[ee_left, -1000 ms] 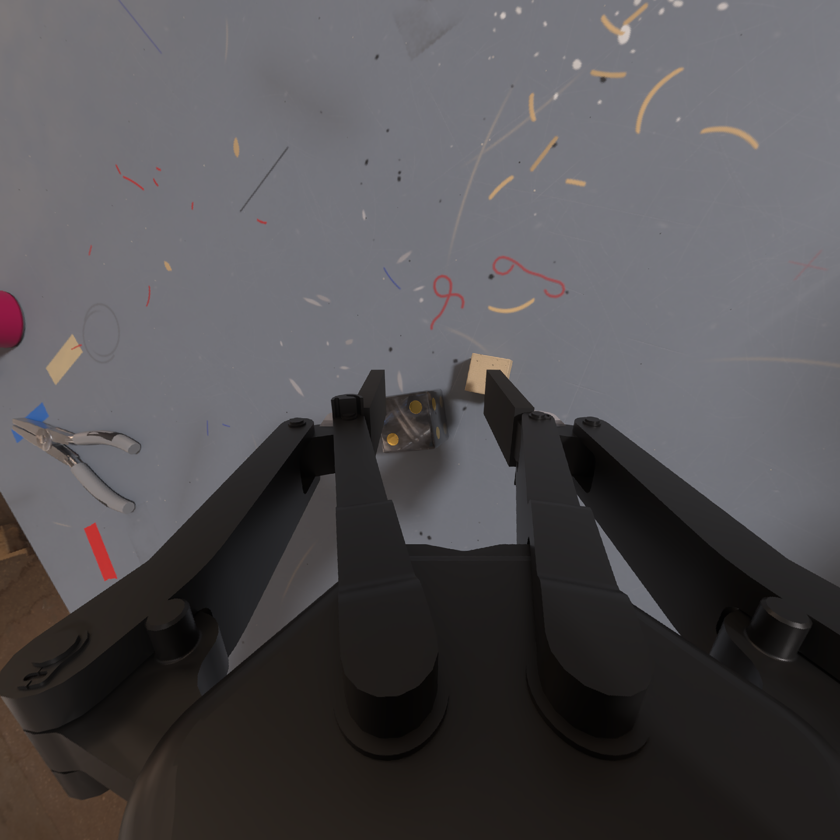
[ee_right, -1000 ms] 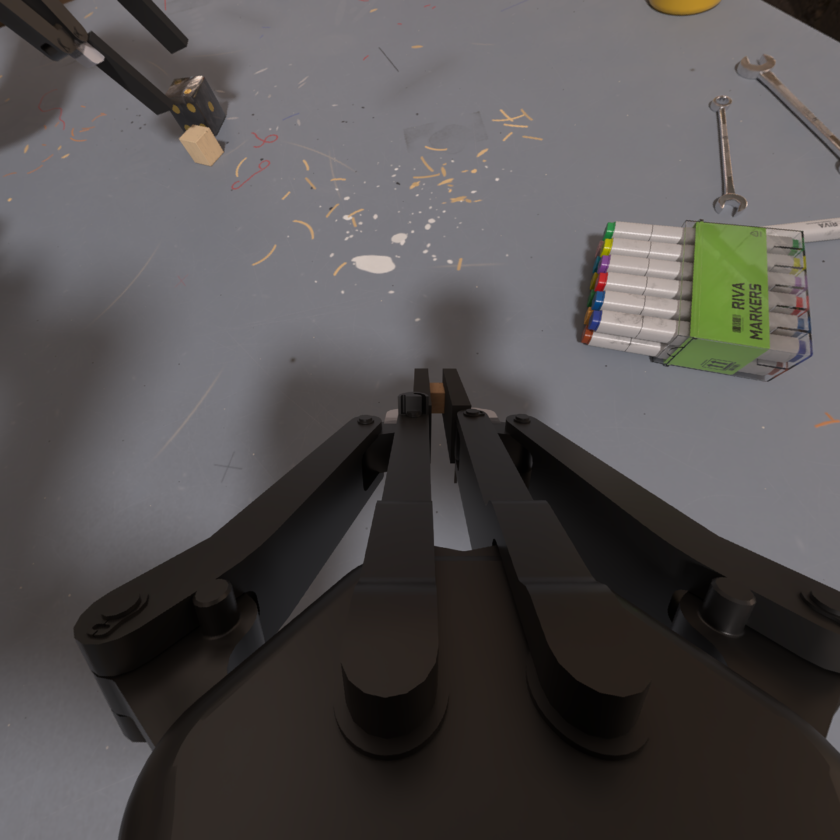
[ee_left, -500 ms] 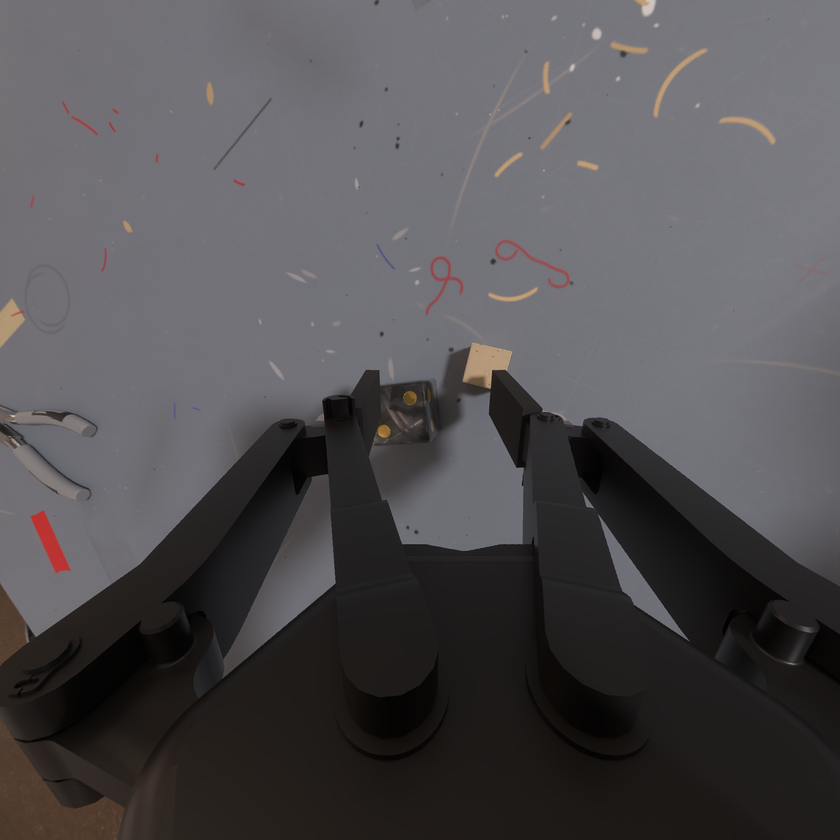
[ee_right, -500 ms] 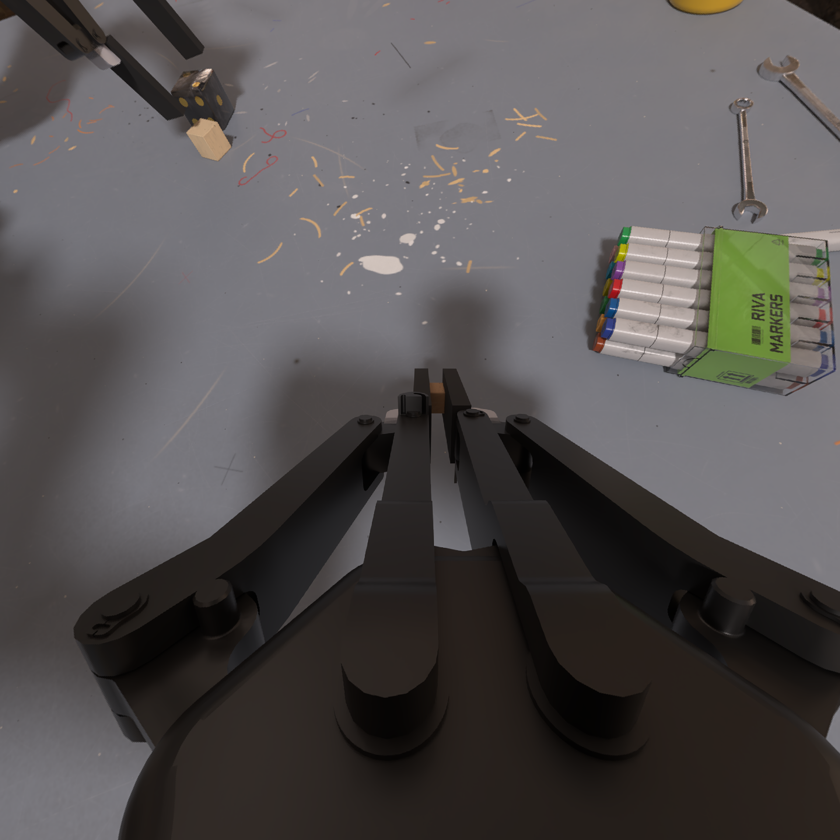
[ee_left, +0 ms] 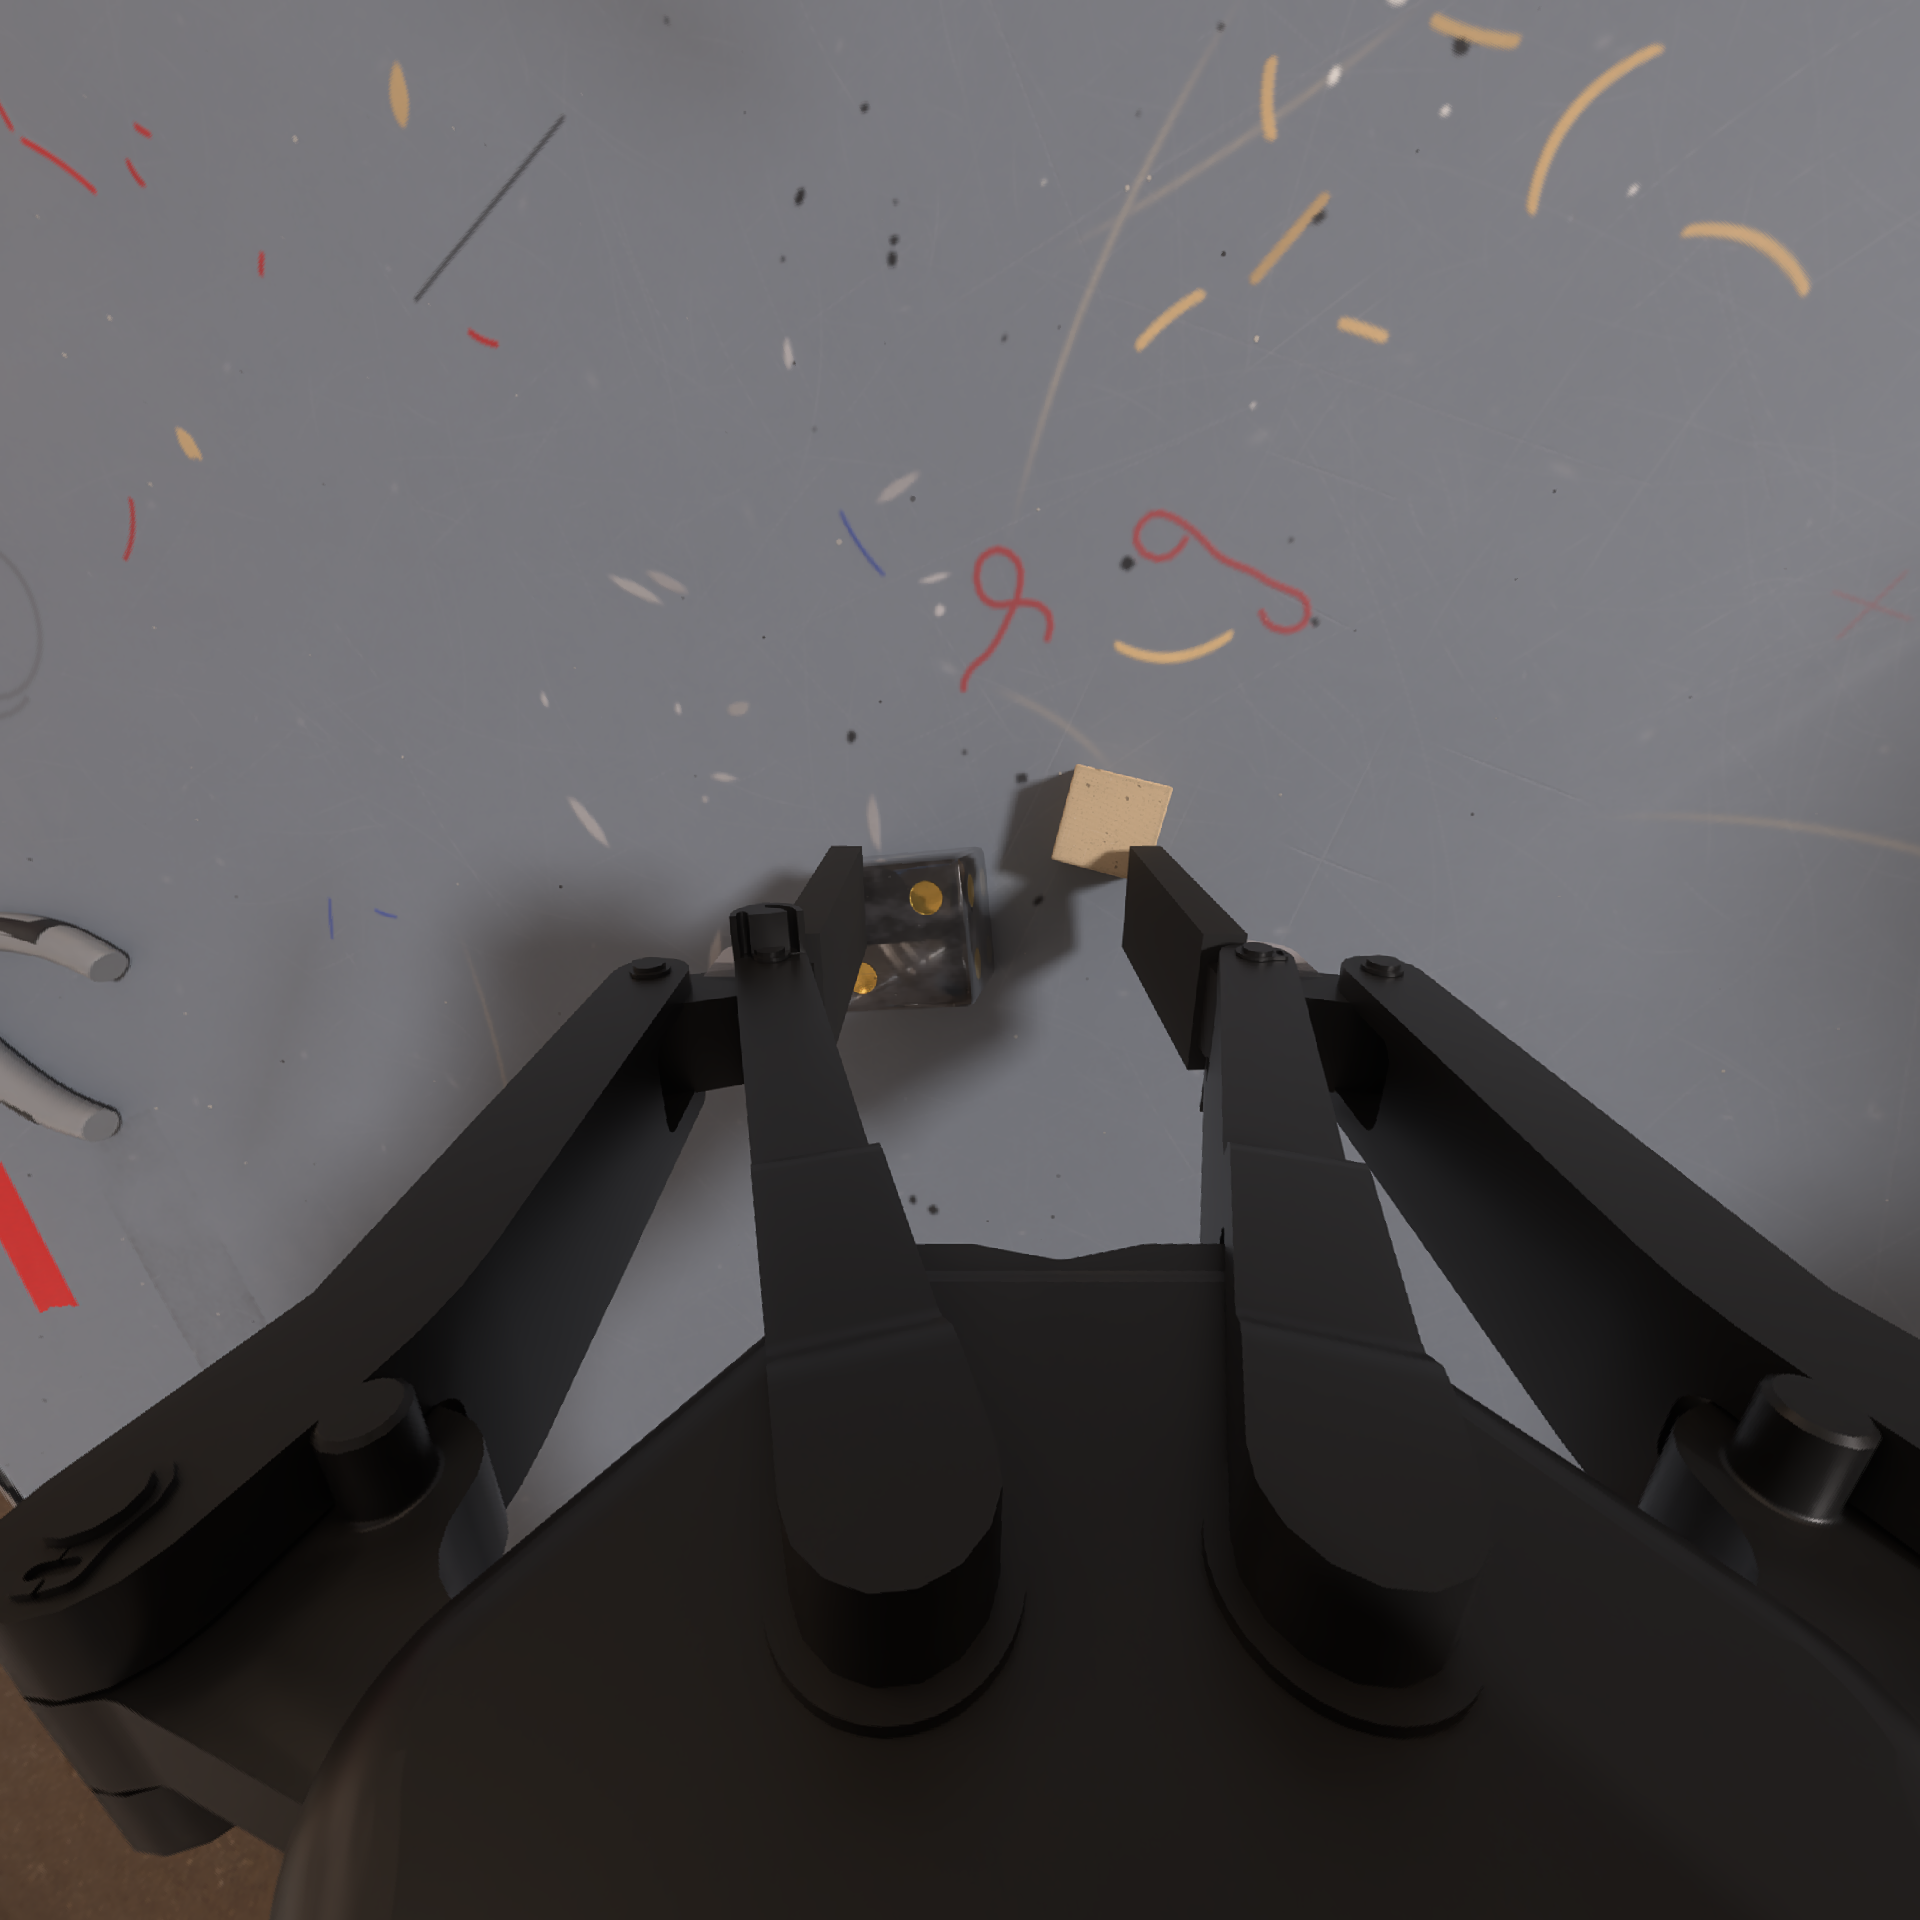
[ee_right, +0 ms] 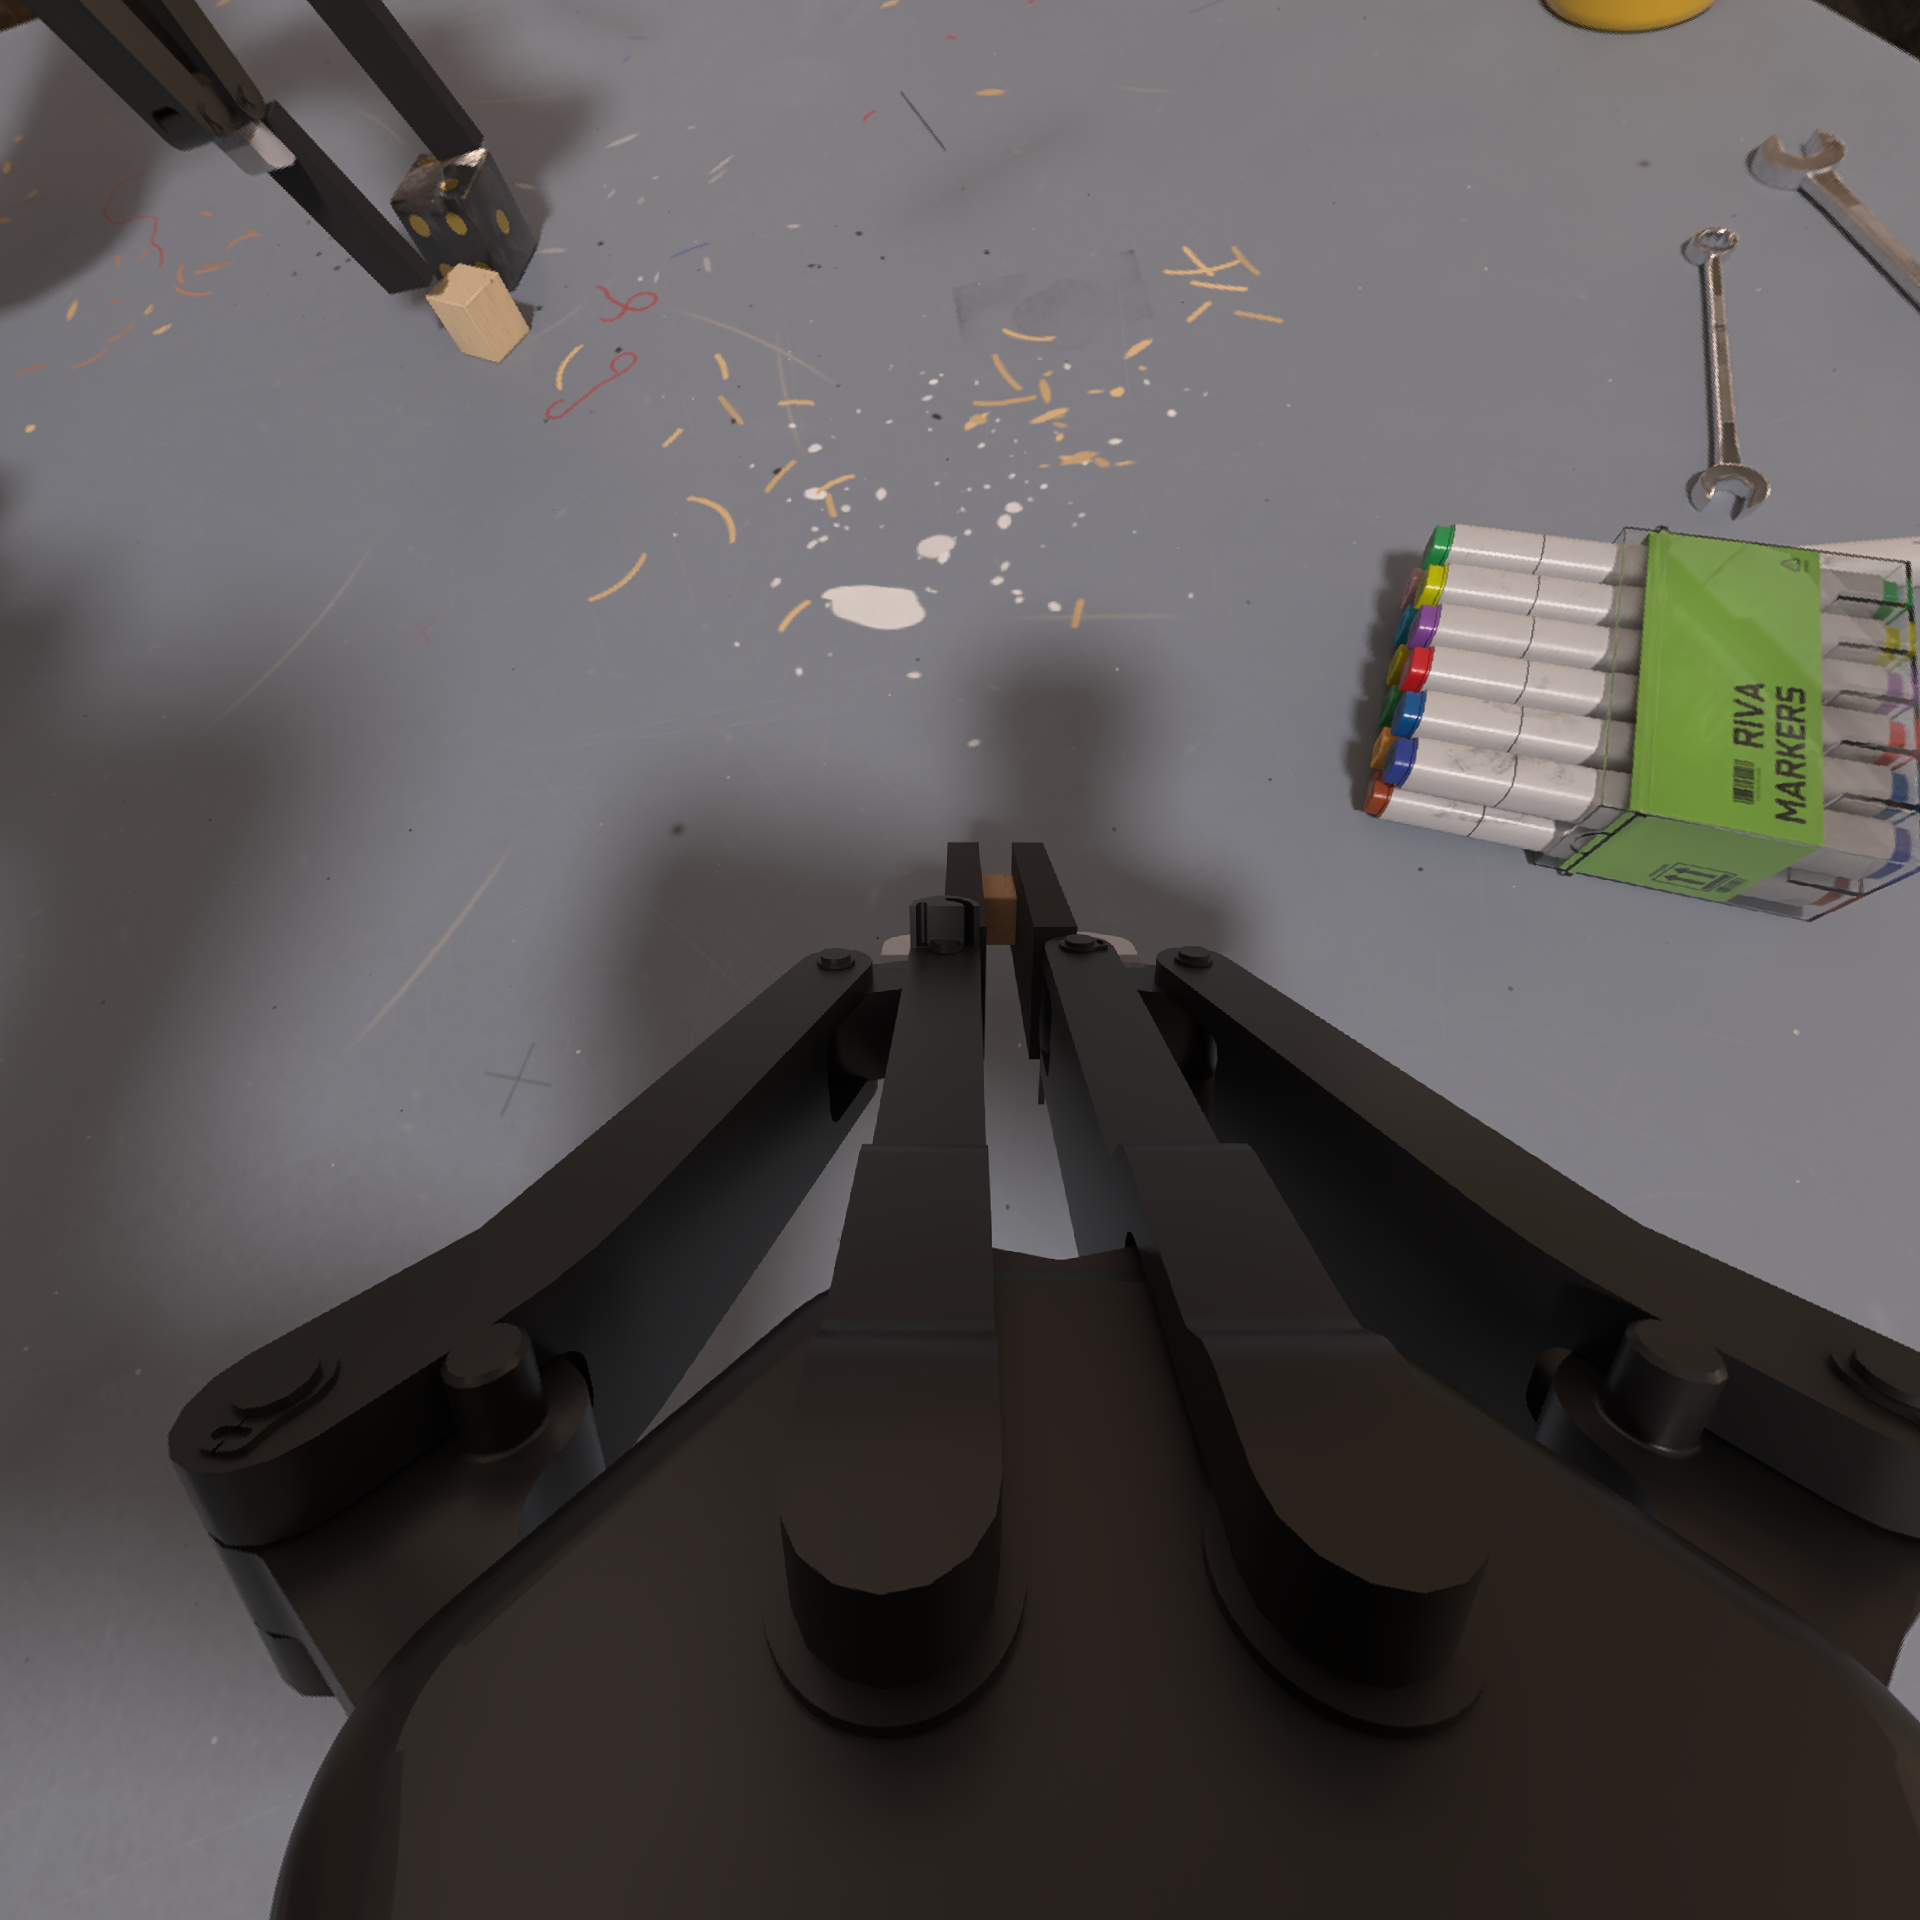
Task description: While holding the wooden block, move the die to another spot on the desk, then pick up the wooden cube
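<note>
The spread left end effector (ee_left: 992,904), nudging the die (ee_left: 925,930), could bump the near wooden cube (ee_left: 1110,821) away.

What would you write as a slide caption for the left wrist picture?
Open left gripper straddles a dark die on the grey desk, beside a pale wooden cube.

We see a dark, glossy die (ee_left: 928,928) with yellow pips, a pale tan wooden cube (ee_left: 1110,821), and our grey desk (ee_left: 1455,582) flecked orange, red and white.
</note>
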`<move>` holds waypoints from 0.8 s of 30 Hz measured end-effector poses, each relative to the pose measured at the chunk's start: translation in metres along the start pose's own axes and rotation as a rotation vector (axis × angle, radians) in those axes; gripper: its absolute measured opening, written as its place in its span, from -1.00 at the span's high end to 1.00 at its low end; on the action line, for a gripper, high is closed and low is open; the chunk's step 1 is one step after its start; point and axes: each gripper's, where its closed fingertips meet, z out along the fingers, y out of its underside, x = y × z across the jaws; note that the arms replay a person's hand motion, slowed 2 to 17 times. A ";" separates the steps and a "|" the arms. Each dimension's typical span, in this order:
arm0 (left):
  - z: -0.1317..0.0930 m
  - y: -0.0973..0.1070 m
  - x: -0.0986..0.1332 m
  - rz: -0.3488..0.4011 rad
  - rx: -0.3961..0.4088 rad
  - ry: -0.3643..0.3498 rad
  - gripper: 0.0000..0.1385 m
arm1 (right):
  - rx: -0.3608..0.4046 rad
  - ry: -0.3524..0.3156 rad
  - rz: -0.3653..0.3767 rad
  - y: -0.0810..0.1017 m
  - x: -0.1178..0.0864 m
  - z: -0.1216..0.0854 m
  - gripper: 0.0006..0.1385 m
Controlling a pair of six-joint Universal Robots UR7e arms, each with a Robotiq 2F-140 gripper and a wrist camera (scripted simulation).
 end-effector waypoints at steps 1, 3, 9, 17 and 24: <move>0.001 0.000 0.000 -0.001 -0.003 0.003 0.03 | 0.000 0.000 0.000 0.000 0.000 0.000 0.88; 0.001 0.000 0.000 -0.005 -0.005 0.007 0.03 | 0.000 0.000 0.000 0.000 0.000 0.000 0.88; 0.001 -0.003 -0.005 -0.022 -0.003 -0.006 0.03 | -0.001 -0.002 -0.001 -0.001 0.000 0.001 0.88; 0.001 -0.001 -0.011 -0.040 -0.012 -0.019 0.05 | -0.002 -0.006 -0.002 -0.001 -0.001 0.002 0.88; 0.002 -0.001 -0.015 -0.061 -0.012 -0.023 0.07 | -0.004 -0.007 0.000 0.000 -0.001 0.003 0.88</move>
